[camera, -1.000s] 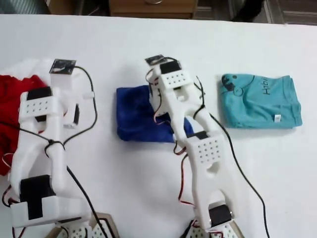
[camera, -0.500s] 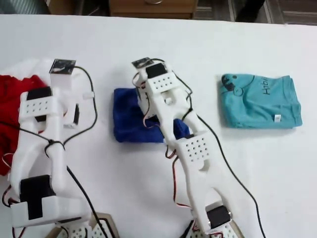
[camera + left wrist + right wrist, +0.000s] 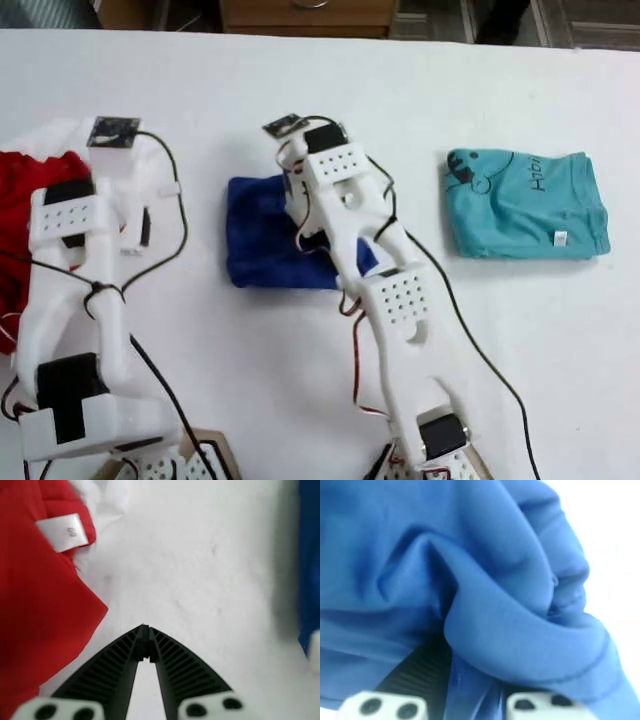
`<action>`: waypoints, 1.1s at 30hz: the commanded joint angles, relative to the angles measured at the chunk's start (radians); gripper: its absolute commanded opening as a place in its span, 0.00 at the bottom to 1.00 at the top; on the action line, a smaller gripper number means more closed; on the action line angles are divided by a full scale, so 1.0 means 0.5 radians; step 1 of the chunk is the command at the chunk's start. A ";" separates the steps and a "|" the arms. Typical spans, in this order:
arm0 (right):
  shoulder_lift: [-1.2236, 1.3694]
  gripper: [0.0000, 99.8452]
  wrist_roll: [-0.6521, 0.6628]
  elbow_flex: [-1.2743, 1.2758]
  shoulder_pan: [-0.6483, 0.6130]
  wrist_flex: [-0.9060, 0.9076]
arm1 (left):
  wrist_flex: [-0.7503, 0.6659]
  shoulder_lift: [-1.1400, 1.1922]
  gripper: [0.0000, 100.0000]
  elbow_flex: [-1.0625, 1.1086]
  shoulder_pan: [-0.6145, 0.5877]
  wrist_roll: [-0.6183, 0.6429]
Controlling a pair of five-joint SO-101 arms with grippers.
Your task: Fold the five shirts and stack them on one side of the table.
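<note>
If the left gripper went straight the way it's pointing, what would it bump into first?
Probably the bare table. The left gripper, jaws shut, points at the white strip between the red shirt and the blue shirt, touching neither. Depth is hard to judge.

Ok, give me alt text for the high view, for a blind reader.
From above, the right arm bends down onto a folded blue shirt on a white table. A folded teal shirt lies to its right; the left arm stands by a crumpled red shirt at the left edge.
</note>
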 commanded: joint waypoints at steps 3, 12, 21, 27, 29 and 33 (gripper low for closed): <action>-0.391 0.02 0.132 0.249 0.081 0.041 | -0.037 -0.092 0.03 -0.008 -0.058 -0.021; -1.392 0.02 0.466 0.896 0.367 0.038 | -0.037 -0.092 0.03 -0.023 -0.049 -0.015; -1.653 0.02 0.779 0.936 0.833 0.035 | -0.037 -0.092 0.03 -0.020 -0.046 -0.009; -1.665 0.02 1.000 0.816 1.051 0.032 | -0.080 -0.092 0.03 -0.008 -0.049 -0.009; -1.656 0.02 1.043 0.706 1.155 0.032 | -0.083 -0.092 0.03 -0.011 -0.049 -0.009; -1.649 0.02 1.185 0.565 1.398 0.029 | -0.089 -0.092 0.03 -0.008 -0.049 -0.009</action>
